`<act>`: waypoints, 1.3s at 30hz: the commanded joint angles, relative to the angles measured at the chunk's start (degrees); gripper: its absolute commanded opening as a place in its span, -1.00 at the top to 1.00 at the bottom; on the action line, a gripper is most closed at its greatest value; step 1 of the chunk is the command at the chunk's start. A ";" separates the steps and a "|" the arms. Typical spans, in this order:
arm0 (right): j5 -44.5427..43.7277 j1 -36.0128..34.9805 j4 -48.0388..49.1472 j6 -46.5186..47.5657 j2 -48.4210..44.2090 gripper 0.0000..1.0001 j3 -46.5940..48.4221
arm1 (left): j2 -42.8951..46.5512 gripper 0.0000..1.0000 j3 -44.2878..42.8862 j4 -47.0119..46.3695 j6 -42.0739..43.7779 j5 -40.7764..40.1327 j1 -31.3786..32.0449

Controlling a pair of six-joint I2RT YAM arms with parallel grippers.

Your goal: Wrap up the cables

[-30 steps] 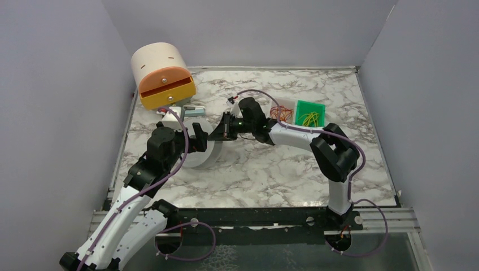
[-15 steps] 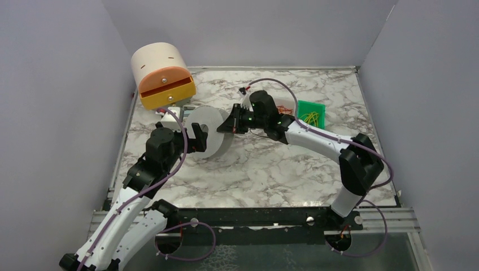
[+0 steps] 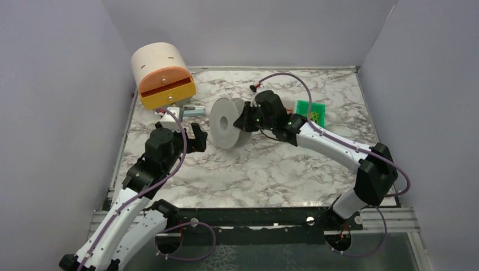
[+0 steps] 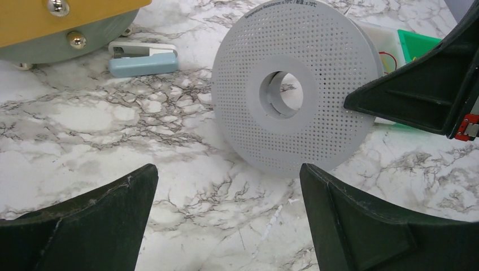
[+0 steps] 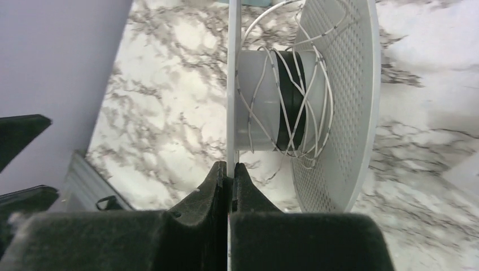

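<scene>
Cables [image 4: 387, 58], thread-thin and limp beyond the spool [image 3: 225, 122], look light and tangle-prone; best pinched at a free end. Right gripper [image 5: 231, 172] clamps the spool's flange; left gripper [image 4: 227, 172] gapes before it.

spool [image 4: 281, 66]: matt grey perforated plastic | table [image 3: 271, 169]: glossy marble-look | left fingers [image 4: 79, 226]: matt black, grainy

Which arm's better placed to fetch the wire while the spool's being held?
Left, probably: the left gripper is open and empty, facing the spool, while the right gripper is clamped on one spool flange and busy holding it.
</scene>
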State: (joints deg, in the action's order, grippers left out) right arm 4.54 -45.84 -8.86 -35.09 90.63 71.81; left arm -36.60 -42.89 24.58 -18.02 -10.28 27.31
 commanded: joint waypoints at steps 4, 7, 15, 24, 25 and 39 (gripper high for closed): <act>-17.07 -1.52 -7.17 7.89 -2.55 0.98 5.69 | 0.72 -0.97 -0.61 -0.46 -0.52 0.66 -0.50; -20.10 -2.48 -9.36 8.58 -2.10 0.98 6.81 | 0.72 -0.97 -0.67 -0.51 -0.49 0.83 -0.55; -29.51 -5.09 -15.67 8.97 0.74 0.98 11.03 | 0.99 -0.97 -0.63 -0.50 -0.50 1.12 -0.59; -36.49 -7.83 -18.10 8.04 3.15 0.98 12.93 | 0.86 -0.97 -0.61 -0.67 -0.44 1.57 -0.72; -37.01 -8.11 -18.24 7.91 3.36 0.98 12.98 | 0.75 -0.97 -0.61 -0.68 -0.44 1.66 -0.68; -40.77 -10.51 -21.72 7.05 5.91 0.98 13.71 | 0.65 -0.97 -0.61 -0.98 -0.38 2.63 -0.86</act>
State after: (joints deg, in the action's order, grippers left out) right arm -31.27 -55.24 -31.18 -27.57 96.62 82.98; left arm -36.32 -42.89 24.56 -18.02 -9.13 26.94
